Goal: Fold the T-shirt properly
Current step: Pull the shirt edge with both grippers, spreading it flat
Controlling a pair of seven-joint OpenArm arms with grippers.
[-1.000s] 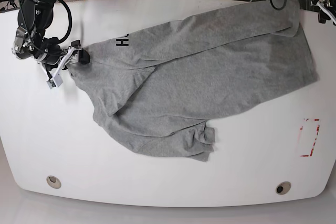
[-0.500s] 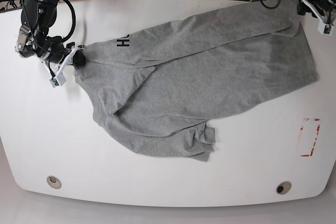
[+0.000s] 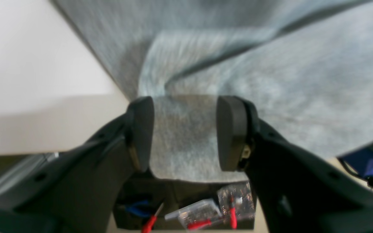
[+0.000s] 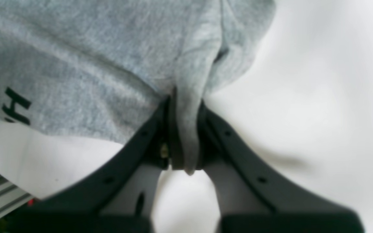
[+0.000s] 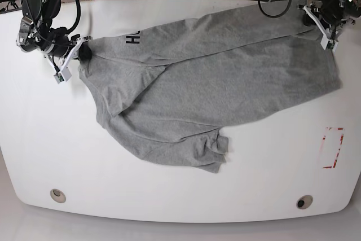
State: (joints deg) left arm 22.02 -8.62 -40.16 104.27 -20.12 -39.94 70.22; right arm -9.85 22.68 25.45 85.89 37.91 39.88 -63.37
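- Right wrist view: right hand clamped on a pinched fold of the T-shirt.
- Left hand apart, straddling T-shirt hem over the surface.

Black arms, matte black grippers

The T-shirt lies spread across the worktop, between the right pincer at its left corner and the left pincer at its far right corner.

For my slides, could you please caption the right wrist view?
Right gripper fingers pinching a bunched fold of the grey T-shirt over the white table.
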